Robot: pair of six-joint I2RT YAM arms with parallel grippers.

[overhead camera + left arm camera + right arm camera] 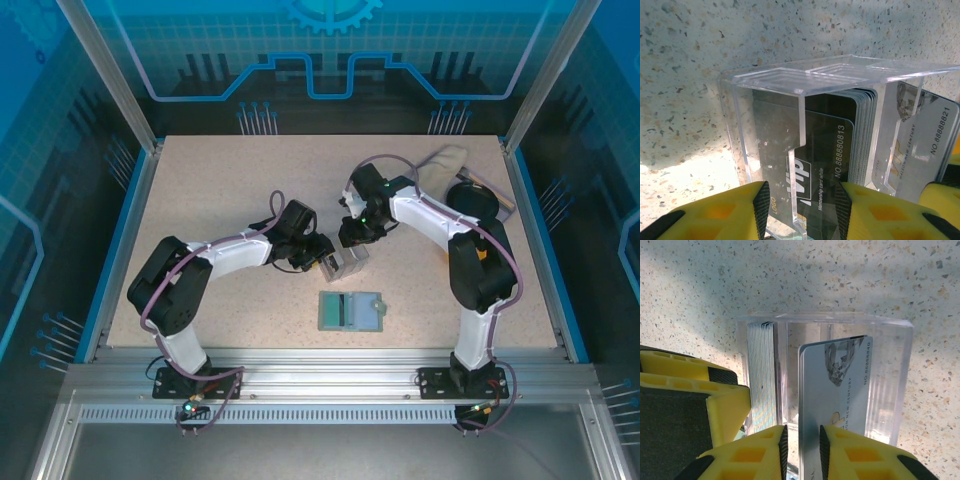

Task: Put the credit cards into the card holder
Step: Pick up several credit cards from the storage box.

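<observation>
From above, the left fingers [320, 258] and right fingers [354, 238] meet at a clear box [346, 263] on the bench [230, 190]. The card holder [351, 311] lies open just nearer the arm bases, touching neither. At the left wrist, the left fingers stand part open at the box, with a stack of credit cards [863, 135] upright just beyond their tips. At the right wrist, the right fingers stand close on either side of a silver card [837, 390] upright in the box, but I cannot tell whether they pinch it.
</observation>
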